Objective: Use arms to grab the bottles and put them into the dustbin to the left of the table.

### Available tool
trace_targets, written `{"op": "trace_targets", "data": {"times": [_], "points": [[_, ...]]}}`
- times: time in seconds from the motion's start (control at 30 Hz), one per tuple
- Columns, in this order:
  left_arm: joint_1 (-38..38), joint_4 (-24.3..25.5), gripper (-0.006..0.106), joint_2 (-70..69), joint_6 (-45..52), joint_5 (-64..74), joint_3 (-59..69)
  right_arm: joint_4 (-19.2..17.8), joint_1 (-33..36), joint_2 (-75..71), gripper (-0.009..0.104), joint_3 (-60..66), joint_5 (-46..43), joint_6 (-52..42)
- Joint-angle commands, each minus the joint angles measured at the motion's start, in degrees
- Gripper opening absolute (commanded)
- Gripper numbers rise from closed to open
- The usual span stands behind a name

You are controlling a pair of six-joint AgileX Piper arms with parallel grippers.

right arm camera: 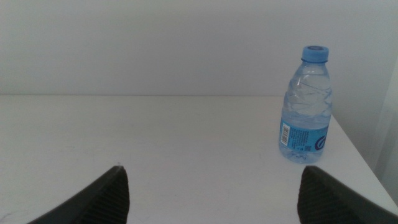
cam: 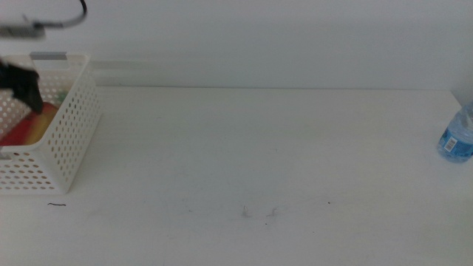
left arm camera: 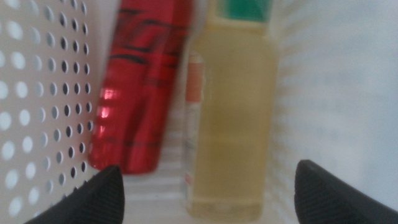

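The white perforated dustbin [cam: 70,140] stands at the table's far left. My left gripper [cam: 22,85] hangs over it, open and empty [left arm camera: 208,186]. Below it on the bin floor lie the red soda can [left arm camera: 140,87] and the yellow tea bottle [left arm camera: 233,118], side by side; both show faintly in the middle view [cam: 33,125]. The clear blue-capped water bottle [cam: 458,133] stands upright at the table's far right edge. It also shows in the right wrist view [right arm camera: 305,106], some way ahead of my open, empty right gripper [right arm camera: 211,193]. The right arm is out of the middle view.
The white table [cam: 259,162] spreads between bin and water bottle, with faint scuff marks [cam: 259,212] near the front. A black cable [cam: 70,15] hangs above the bin. The bin's perforated wall [left arm camera: 37,93] is close beside the left gripper.
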Motion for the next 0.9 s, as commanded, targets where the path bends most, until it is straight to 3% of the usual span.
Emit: {"op": "trace_targets", "data": {"times": [0.0,0.2,0.4,0.6,0.7,0.87], "points": [[-0.2,-3.6,0.094,-5.6,-0.7,2.0,-0.7,-0.2,-0.2,-0.3,0.088,0.2,-0.6,-0.3],[-3.8,-15.2,0.094,-17.5,2.3,2.0,1.2,-0.2,-0.2,-0.3,0.088,0.2,-0.6,-0.3],[-17.9,-16.0,0.094,-33.4,6.8,2.0,6.8,-0.2,-0.2,-0.3,0.088,0.2,-0.6,-0.3],[-31.8,-13.6,0.094,-41.6,7.6,2.0,7.1,-0.2,-0.2,-0.3,0.088,0.2,-0.6,-0.3],[-34.4,-12.5,0.094,-42.0,6.2,2.0,7.1,-0.2,-0.2,-0.3,0.088,0.2,-0.6,-0.3],[-34.4,-15.3,0.094,-42.0,6.3,2.0,7.1,-0.2,-0.2,-0.3,0.088,0.2,-0.6,-0.3]]}}
